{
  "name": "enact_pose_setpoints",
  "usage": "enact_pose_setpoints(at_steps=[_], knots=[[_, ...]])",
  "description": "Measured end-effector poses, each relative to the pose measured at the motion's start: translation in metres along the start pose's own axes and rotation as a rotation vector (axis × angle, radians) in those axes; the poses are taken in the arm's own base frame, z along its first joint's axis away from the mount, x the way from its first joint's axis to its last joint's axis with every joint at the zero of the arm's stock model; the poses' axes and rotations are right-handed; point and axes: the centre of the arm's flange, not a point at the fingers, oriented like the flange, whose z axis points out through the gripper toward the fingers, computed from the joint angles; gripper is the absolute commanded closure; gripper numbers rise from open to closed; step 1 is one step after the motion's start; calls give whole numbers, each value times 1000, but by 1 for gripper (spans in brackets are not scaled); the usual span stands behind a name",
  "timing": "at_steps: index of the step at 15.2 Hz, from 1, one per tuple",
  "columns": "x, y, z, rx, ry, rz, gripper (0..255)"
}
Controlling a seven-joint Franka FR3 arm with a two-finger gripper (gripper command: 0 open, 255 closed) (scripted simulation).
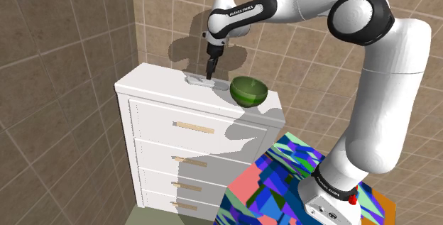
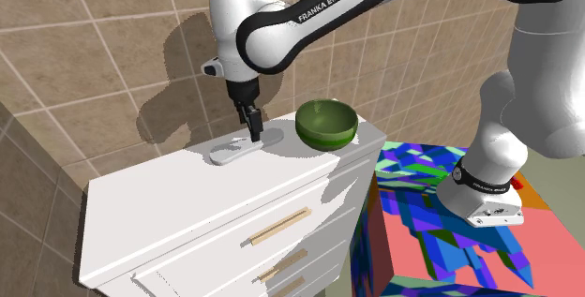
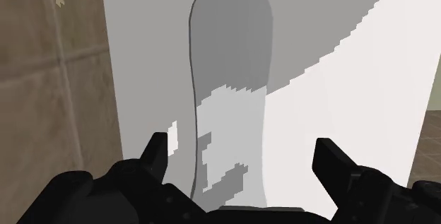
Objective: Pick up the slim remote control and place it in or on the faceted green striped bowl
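Observation:
A slim pale grey remote [image 1: 199, 81] [image 2: 246, 144] [image 3: 230, 88] lies flat on top of the white dresser [image 1: 152, 80] [image 2: 187, 201], near the tiled wall. My black gripper [image 1: 210, 71] [image 2: 254, 132] [image 3: 240, 160] points down right over the remote, just above it. Its fingers [image 3: 157, 153] stand open on either side of the remote's width without touching it. The dark green faceted bowl [image 1: 248, 91] [image 2: 325, 123] sits upright on the dresser top beside the remote, on the stand's side.
The dresser has several drawers with pale bar handles [image 1: 193, 126] [image 2: 279, 226]. Tiled walls [image 1: 64, 67] rise behind and beside it. My stand, a box with bright multicoloured patches [image 1: 284, 181] [image 2: 431, 220], is next to the dresser.

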Motion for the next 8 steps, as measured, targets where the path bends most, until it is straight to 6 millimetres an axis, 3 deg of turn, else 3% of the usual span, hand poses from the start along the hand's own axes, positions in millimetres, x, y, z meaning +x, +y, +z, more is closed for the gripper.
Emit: enact_pose_setpoints(at_steps=[8], knots=[[9,4,42,0,2,-12,0]])
